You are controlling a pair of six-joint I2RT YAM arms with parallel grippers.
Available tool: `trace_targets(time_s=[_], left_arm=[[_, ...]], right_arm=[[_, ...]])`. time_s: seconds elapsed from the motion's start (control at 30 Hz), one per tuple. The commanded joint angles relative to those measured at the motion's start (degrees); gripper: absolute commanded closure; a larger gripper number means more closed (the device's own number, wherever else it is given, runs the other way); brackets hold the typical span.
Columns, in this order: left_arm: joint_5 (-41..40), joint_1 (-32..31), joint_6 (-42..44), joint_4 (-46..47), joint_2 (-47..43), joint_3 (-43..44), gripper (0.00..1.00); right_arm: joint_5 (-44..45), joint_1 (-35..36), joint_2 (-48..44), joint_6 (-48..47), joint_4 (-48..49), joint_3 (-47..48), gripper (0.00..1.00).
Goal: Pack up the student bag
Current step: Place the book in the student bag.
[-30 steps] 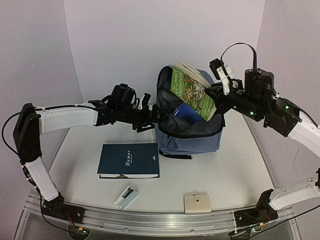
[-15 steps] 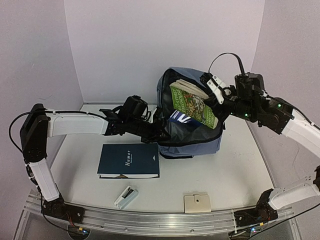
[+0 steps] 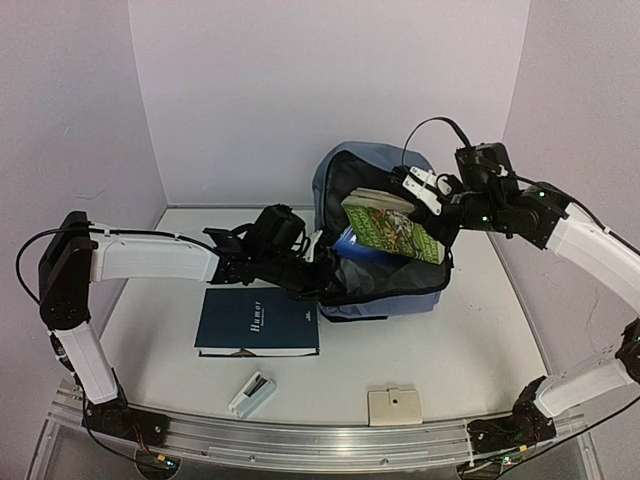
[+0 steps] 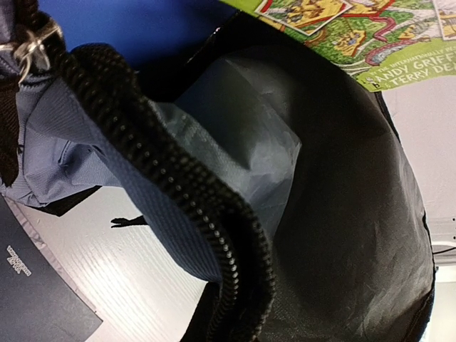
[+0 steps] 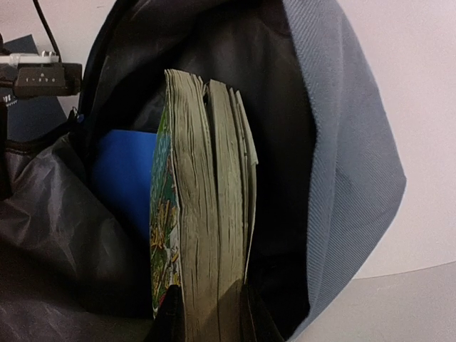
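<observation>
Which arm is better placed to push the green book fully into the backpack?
Right: the right gripper grips the green book, which sits partly inside the backpack. The left gripper is shut on the backpack's front rim, holding the mouth open.

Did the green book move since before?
Yes. The green book sank lower into the student bag and tipped flatter, judged against the navy book on the table, which stayed put.

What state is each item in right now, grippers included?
backpack: unzipped, mouth open.
green book: closed, partway into the backpack, held at one edge.
blue item: inside the backpack.
navy book: closed, lying flat outside the backpack.
left gripper: shut on the backpack's rim.
right gripper: shut on the green book.
</observation>
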Motion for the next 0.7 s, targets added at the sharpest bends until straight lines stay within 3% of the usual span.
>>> trace_targets(time_s=[0.0,0.3,0.47,0.67], left_arm=[[-0.03,-1.15,2.14,-3.16,-2.19,-0.34,1.00],[-0.96,-2.57,4.61,-5.82,-2.47,0.74,1.00],[-1.60,-3.05,5.10,-6.86,-2.15,1.73,1.00],[-2.44,-3.08,5.20,-7.01,-2.10,1.91,1.00]], right_arm=[[-2.04,-1.52,4.18,-6.16,1.47,5.76,1.00],[4.36,-2.84,13.47,-12.49,10.97,8.61,1.00],[3.73,-2.84,14.41,-16.01,19.03,6.47,1.00],[5.32,-2.82,13.99,-14.76,24.97,4.29,0.93]])
